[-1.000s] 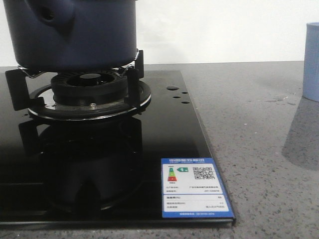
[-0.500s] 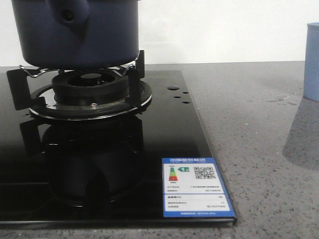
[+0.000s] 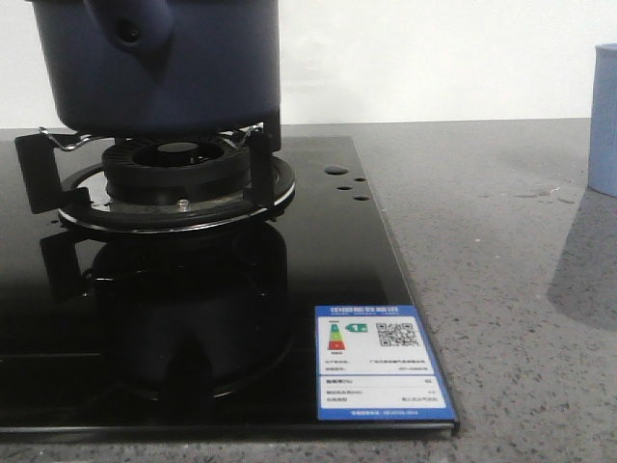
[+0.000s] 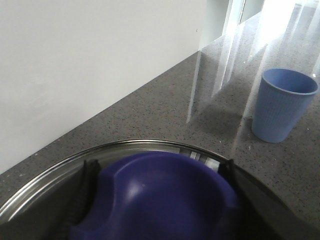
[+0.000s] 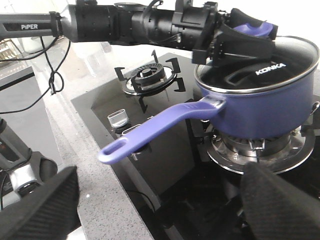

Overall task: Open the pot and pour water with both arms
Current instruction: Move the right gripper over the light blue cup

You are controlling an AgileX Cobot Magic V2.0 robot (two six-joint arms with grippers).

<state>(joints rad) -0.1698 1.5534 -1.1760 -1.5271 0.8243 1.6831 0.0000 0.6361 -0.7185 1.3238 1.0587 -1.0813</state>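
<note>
The pot (image 5: 255, 107) sits on the burner grate (image 3: 154, 159) of the black gas stove (image 3: 318, 251), its long handle (image 5: 155, 125) pointing outward. The left gripper (image 5: 235, 42) is clamped on the blue lid knob (image 4: 155, 197) of the glass lid (image 5: 265, 67), which rests on the pot. The right gripper (image 5: 160, 210) hangs spread open, well short of the handle, touching nothing. A pale blue cup (image 4: 282, 105) stands apart on the counter (image 3: 501, 241).
</note>
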